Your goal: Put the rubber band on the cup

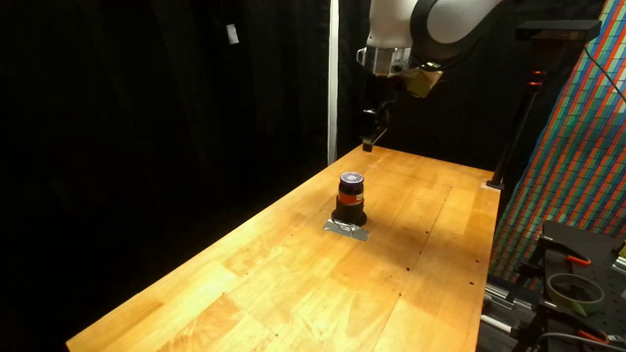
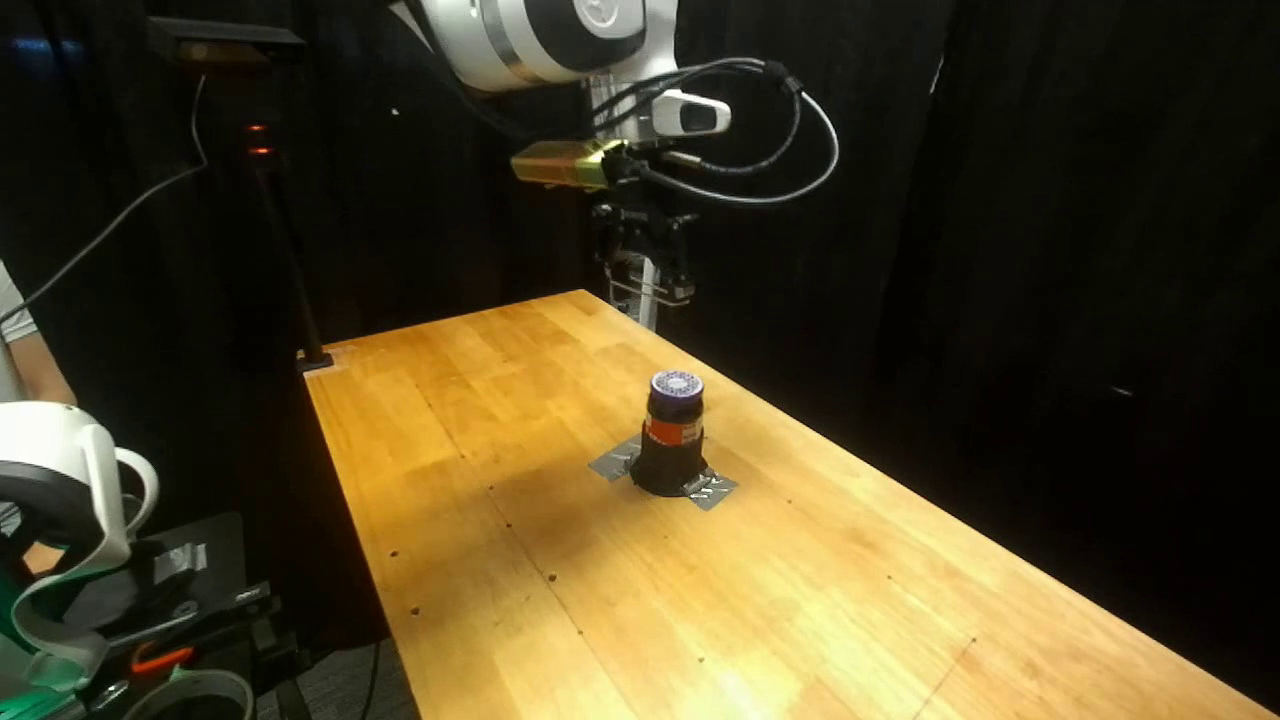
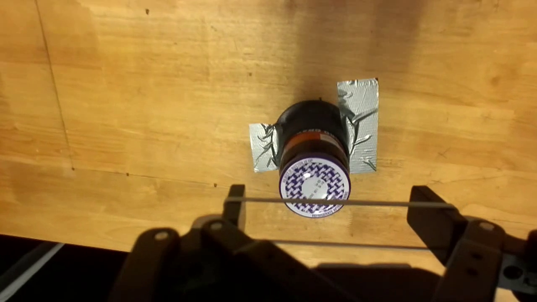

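Gripper (image 3: 333, 203) noted nearest the wrist camera, its two black fingers (image 3: 438, 220) parted wide across a broad gap. Rubber band (image 3: 377, 204), thin and pale grey-brown, runs taut from finger to finger; the wrist view shows two strands, one by the fingertips, one farther back. Cup (image 2: 673, 432), which I record as a jar with a purple-and-white patterned lid and an orange-red label, stands upright, lower than the fingers and apart from them. In the wrist view the lid shows between the fingers, the fingertip strand crossing it by line of sight. A black holder (image 1: 350, 212), flared at the foot, surrounds the jar's lower portion. Two strips of silver duct tape (image 3: 363, 126) run from opposite sides of that foot onto the wooden tabletop (image 2: 850, 580) below the fingers. Above the fingers is the white Panda arm (image 1: 391, 22). Well apart from the fingers, at a table corner, a dark post (image 1: 516, 132) carries a black bar-shaped device (image 1: 557, 32). Behind the fingers, in both exterior views, hang black curtains (image 1: 171, 161). Farther off from the fingers, beyond the table edge, a roll of tape (image 1: 594, 304) rests on a dark side table (image 1: 572, 234).
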